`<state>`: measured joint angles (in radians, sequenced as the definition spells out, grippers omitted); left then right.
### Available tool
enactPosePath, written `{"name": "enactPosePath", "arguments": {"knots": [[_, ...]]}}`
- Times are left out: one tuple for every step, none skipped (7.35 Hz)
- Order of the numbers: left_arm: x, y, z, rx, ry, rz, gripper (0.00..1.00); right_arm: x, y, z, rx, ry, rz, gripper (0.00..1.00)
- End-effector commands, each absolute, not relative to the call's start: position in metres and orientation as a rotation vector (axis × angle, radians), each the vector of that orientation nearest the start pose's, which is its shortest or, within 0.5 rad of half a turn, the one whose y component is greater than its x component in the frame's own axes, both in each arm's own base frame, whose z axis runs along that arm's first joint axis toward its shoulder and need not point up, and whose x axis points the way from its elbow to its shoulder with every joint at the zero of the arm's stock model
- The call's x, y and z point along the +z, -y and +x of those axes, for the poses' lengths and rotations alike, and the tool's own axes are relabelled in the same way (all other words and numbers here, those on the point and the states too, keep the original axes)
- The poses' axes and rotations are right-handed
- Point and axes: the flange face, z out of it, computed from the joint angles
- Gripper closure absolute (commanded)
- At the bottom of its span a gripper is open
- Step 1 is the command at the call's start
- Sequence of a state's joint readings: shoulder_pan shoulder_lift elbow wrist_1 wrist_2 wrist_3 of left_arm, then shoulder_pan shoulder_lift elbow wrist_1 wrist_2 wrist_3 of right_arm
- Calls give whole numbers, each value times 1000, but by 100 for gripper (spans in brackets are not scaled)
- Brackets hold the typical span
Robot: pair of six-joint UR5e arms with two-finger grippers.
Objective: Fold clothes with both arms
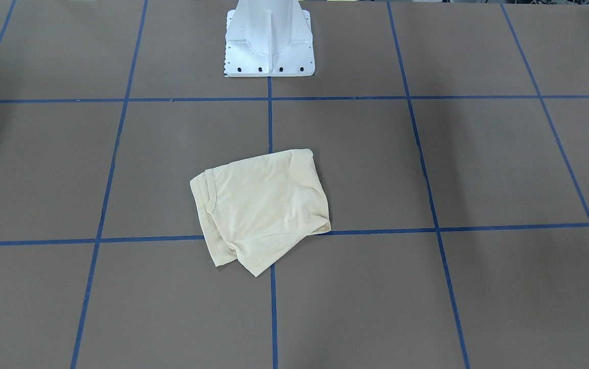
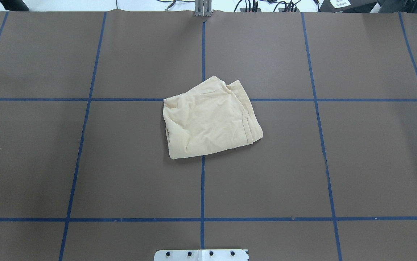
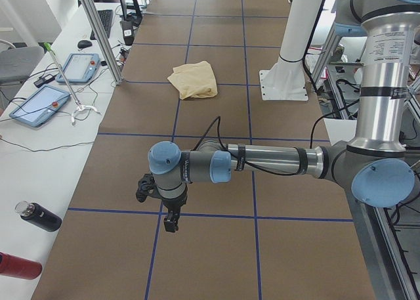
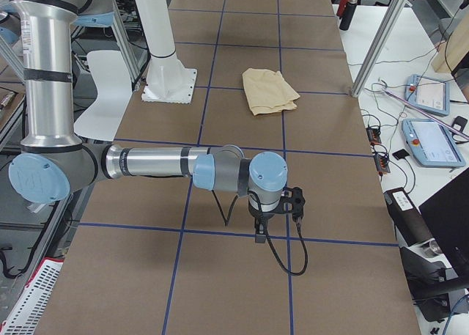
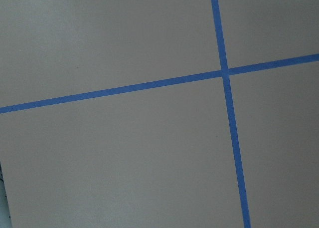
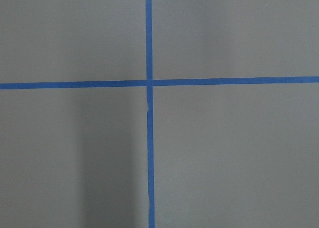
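Overhead and front cameras look steeply down from opposite sides, sharing the folded cream-yellow shirt (image 2: 208,119); wrist cameras closely face the brown blue-taped table (image 5: 124,163).

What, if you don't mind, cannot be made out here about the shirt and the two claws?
1. Inside of the shirt: covered by its own folded layers in every view.
2. Not whether the left claw is open or shut: seen open in the exterior left view, outside all others.
3. The right claw likewise: seen open in the exterior right view.
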<state>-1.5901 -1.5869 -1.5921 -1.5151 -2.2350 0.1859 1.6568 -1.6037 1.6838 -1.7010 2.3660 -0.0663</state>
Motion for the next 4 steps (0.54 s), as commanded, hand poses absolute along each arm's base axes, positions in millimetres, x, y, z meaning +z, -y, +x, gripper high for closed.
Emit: {"name": "enactPosePath", "arguments": {"knots": [[653,496,-81,155,-662,51,1,629,464,102,34,791,12,0],[652,496,-81,157,-663,53,1,627,465,96,16,789,18,0],[649,496,-82,159,-661,60,1,631,464,82,-7,790,-3,0],[644,496,-82,162,-658,70,1,634,465,73,-24,790,-15,0]]}}
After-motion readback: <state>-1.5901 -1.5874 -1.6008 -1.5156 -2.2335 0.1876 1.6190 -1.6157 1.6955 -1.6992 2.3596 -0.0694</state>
